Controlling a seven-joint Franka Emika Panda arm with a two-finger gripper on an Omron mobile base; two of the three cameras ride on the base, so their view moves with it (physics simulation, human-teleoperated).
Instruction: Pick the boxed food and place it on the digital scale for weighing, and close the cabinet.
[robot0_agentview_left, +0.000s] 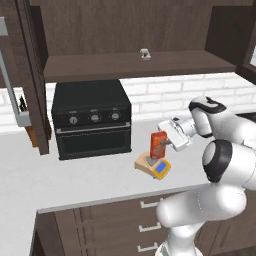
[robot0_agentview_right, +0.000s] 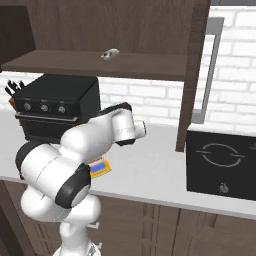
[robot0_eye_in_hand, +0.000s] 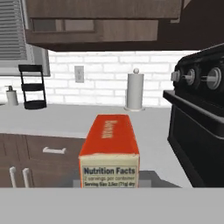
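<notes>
- The tall narrow orange-red cardboard carton of boxed food (robot0_agentview_left: 159, 144) stands upright over the grey weighing plate of the small yellow-orange wedge-shaped digital scale (robot0_agentview_left: 153, 165); whether its base is touching the plate or just clear of it cannot be told.
- Taking that scale as the landmark: the black toaster oven (robot0_agentview_left: 92, 119) sits just beside it on the side away from the arm, and the large dark brown wooden wall cabinet (robot0_agentview_left: 132, 30) hangs above it with its shelf exposed and a small white-grey object (robot0_agentview_left: 145, 54) on that shelf.
- The two-finger gripper (robot0_agentview_left: 169, 141) is clenched on the carton's upper part, on the side facing away from the oven.
- In the hand view the carton's (robot0_eye_in_hand: 110, 151) top face and its nutrition label lie right against the fingers.
- Handling, as a judgement: the carton looks light and stiff but thin-walled, so a hard squeeze could dent it. Being tall on a narrow base, it will tip easily. A hold across the narrow faces high on the body suits it.
- The white arm reaches out from the base with the wrist turned level, so the hand points sideways toward the oven, above the scale.
- The cabinet stands open.
</notes>
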